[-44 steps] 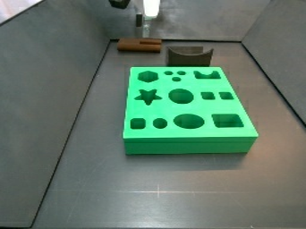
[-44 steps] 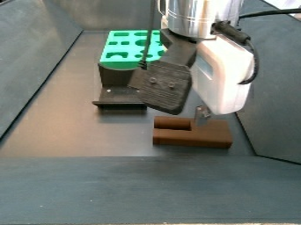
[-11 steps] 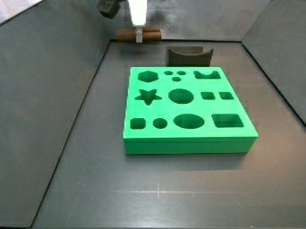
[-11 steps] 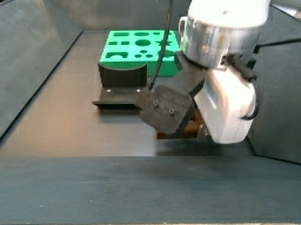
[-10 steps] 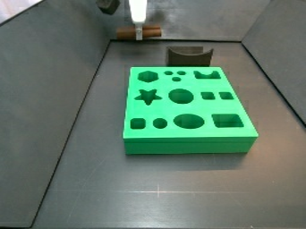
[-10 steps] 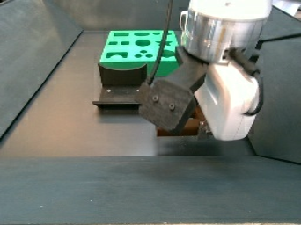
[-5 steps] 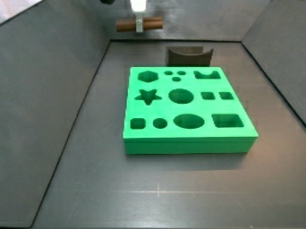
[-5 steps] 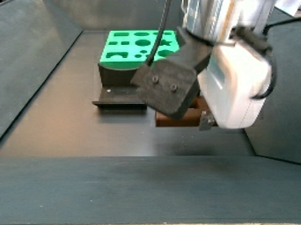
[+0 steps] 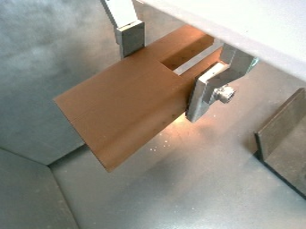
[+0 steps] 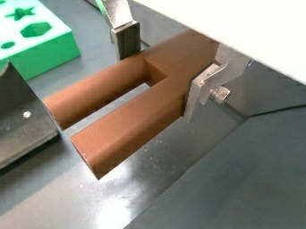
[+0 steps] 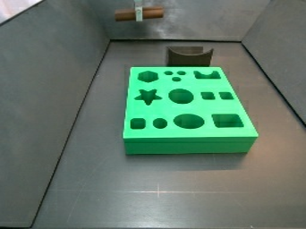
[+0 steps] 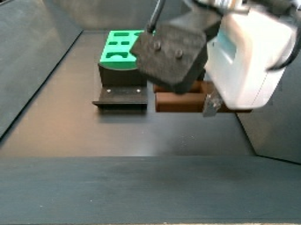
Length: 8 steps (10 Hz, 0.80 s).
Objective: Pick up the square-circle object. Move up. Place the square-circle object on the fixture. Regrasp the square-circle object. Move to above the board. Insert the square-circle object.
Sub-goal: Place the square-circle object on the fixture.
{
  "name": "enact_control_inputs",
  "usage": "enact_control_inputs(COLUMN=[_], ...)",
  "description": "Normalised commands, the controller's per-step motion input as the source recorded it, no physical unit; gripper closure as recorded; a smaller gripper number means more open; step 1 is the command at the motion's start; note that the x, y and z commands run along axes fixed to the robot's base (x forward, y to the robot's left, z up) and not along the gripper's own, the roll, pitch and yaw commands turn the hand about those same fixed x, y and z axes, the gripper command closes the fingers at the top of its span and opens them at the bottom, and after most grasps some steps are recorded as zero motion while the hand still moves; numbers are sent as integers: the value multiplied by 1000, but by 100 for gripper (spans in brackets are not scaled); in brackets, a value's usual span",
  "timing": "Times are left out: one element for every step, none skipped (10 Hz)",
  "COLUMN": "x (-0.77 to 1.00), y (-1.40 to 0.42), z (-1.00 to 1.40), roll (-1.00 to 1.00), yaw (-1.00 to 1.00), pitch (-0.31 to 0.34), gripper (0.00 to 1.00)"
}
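My gripper [image 9: 171, 61] is shut on the square-circle object [image 9: 134, 112], a brown wooden peg with a notched end. Both wrist views show the silver fingers [image 10: 125, 38] pressing its two sides. In a side view the peg [image 11: 129, 15] hangs well above the floor, in front of the back wall, with the gripper [image 11: 140, 14] around its middle. The dark fixture [image 11: 188, 55] stands on the floor below and to the right of it. The green board [image 11: 189, 112] lies in front of the fixture. In a side view the peg [image 12: 177, 99] shows under the wrist housing.
Grey walls enclose the floor on the left, right and back. The fixture [image 12: 123, 93] sits between the board [image 12: 122, 48] and the lifted peg. In a wrist view the fixture's edge [image 10: 18, 125] and a board corner [image 10: 30, 40] lie close to the peg.
The gripper came down over the peg, shut on it, and over the last second has risen steadily, carrying the peg up off the floor.
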Motion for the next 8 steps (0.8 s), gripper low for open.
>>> enact_control_inputs(x=[-31, -36, -32, -28, -22, -20, -16, -11], y=[-11, -10, -10, -8, -8, -6, -2, 0], z=[1000, 1000, 891, 787, 644, 568, 422, 311], roll=[84, 77, 73, 75, 76, 75, 71, 63], yaw=[19, 18, 18, 16, 21, 19, 17, 17], pitch=[111, 110, 104, 104, 107, 110, 118, 117], gripper=[100, 100, 100, 100, 100, 100, 100, 100])
